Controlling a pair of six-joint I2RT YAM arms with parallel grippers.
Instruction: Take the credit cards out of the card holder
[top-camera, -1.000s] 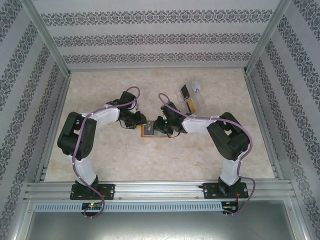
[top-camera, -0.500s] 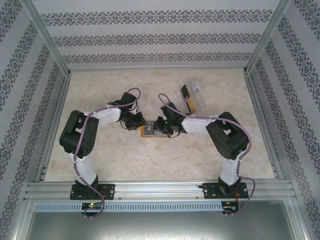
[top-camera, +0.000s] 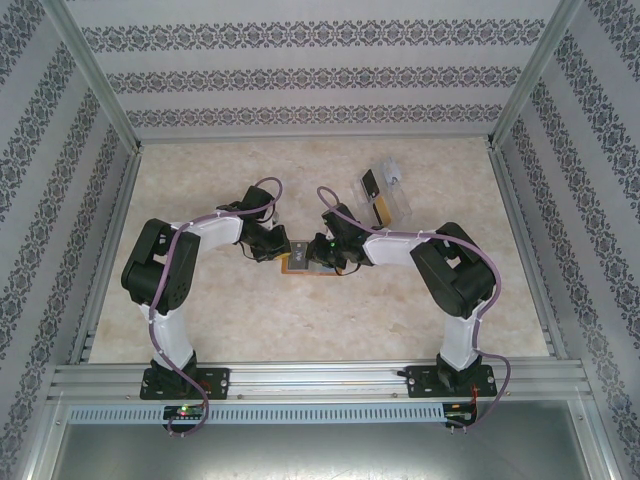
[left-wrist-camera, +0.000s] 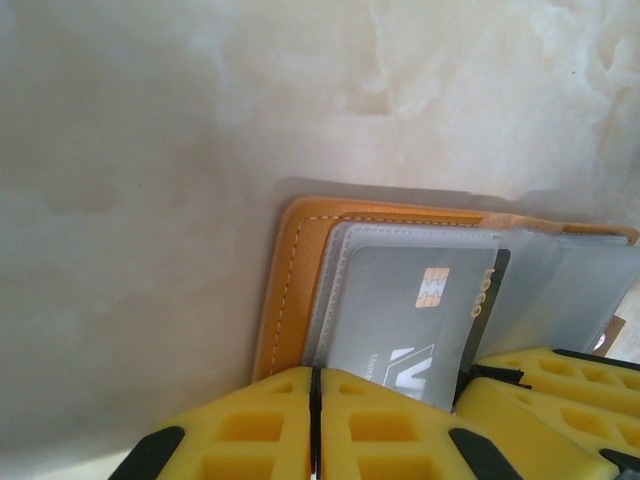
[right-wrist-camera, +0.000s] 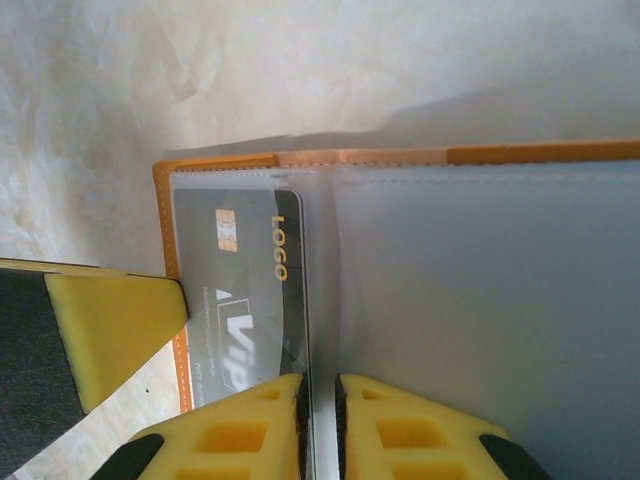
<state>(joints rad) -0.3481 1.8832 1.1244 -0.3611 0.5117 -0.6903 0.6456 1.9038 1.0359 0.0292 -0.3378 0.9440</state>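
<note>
The orange card holder (top-camera: 291, 266) lies open mid-table between both grippers. In the left wrist view its cover (left-wrist-camera: 295, 270) frames a clear pocket holding a dark grey credit card (left-wrist-camera: 410, 320) with a gold chip. My left gripper (left-wrist-camera: 315, 372) is shut, its tips meeting at the pocket's outer edge near the holder's end (top-camera: 281, 249). My right gripper (right-wrist-camera: 320, 378) is slightly open over a thin clear pocket leaf beside the same card (right-wrist-camera: 235, 290); the holder's orange rim (right-wrist-camera: 400, 157) runs above. A left finger (right-wrist-camera: 110, 320) touches the holder's end.
A clear plastic tray (top-camera: 402, 206) stands behind the right arm, with a dark card (top-camera: 369, 183) and a yellow-orange card (top-camera: 380, 208) in it. Patterned walls and metal posts ring the marble-look table (top-camera: 200, 330).
The left gripper's jaws have closed together and it has edged down toward the holder's end. The right gripper has stayed in place.
</note>
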